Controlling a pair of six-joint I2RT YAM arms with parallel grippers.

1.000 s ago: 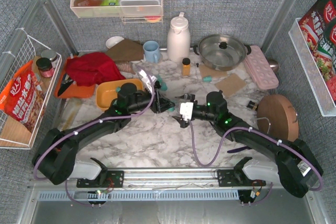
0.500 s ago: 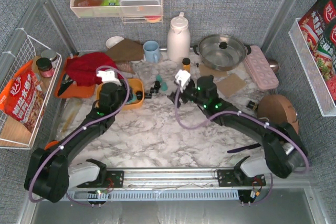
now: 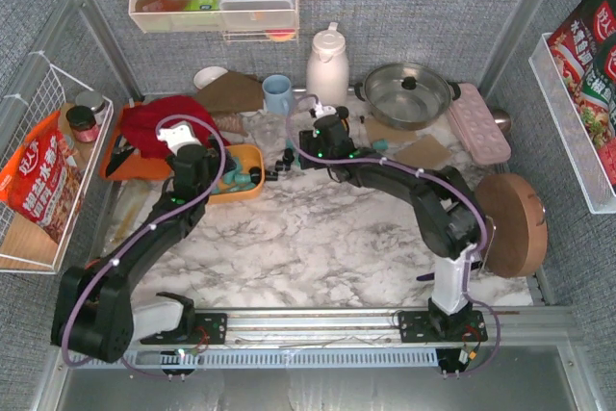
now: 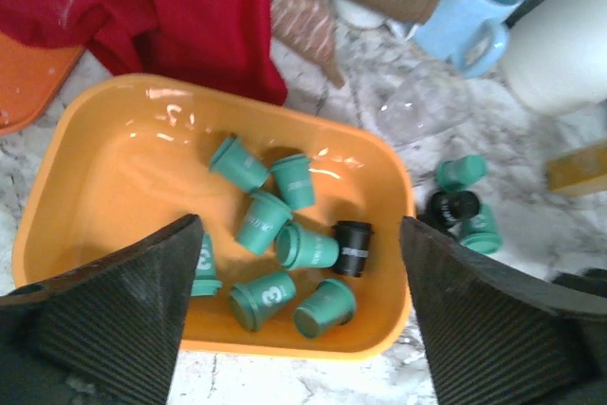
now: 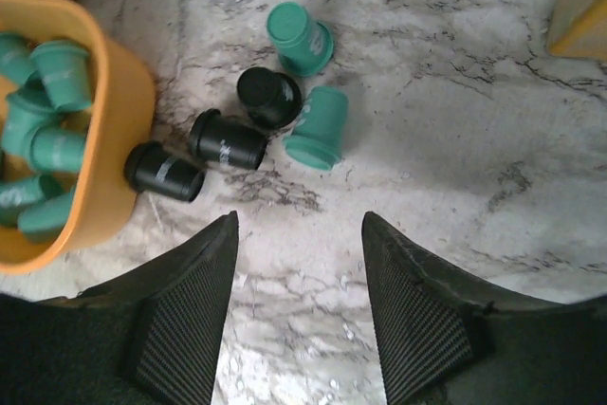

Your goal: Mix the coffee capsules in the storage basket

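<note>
We see our left pincer (image 4: 302,234) spread wide and holding nothing, hanging over the storage basket (image 4: 104,139), which sits toward the counter's (image 5: 455,139) far left corner, just beside a red cloth (image 4: 190,7). Several teal coffee capsules (image 4: 264,220) and one black capsule (image 4: 353,248) lie tumbled inside. Our right pincer (image 5: 299,225) is also spread and empty, above five loose capsules (image 5: 313,130) on the counter by the basket's right end, one black capsule against its wall.
</note>
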